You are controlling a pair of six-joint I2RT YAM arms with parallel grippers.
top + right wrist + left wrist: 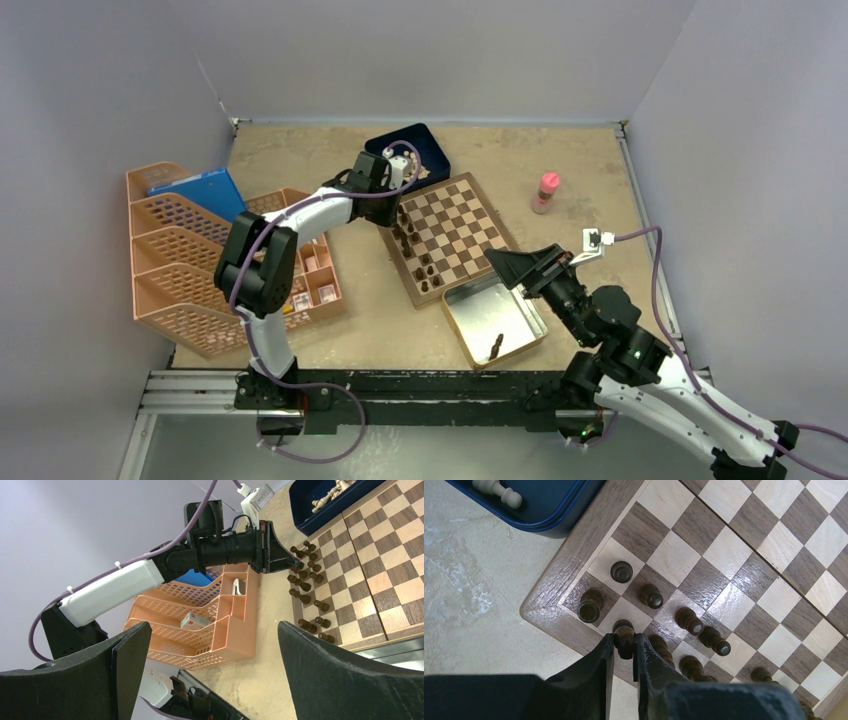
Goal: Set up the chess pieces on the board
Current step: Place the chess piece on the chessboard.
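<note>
Now 1 dark chessman (623,629) stands upright between the nearly closed fingers of the left claw (624,642), on the board (549,597) edge row; whether it grips, I cannot tell. The right claw (215,650) gapes empty, well apart.

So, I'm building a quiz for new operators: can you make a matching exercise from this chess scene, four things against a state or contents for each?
Things:
1. left gripper
2. right gripper
3. silver tin
4. blue box

States:
A. holds pale chessmen
B. wide open, empty
C. closed on a dark piece on the board
D. holds one dark chessman

Pairs: 1-C, 2-B, 3-D, 4-A
</note>
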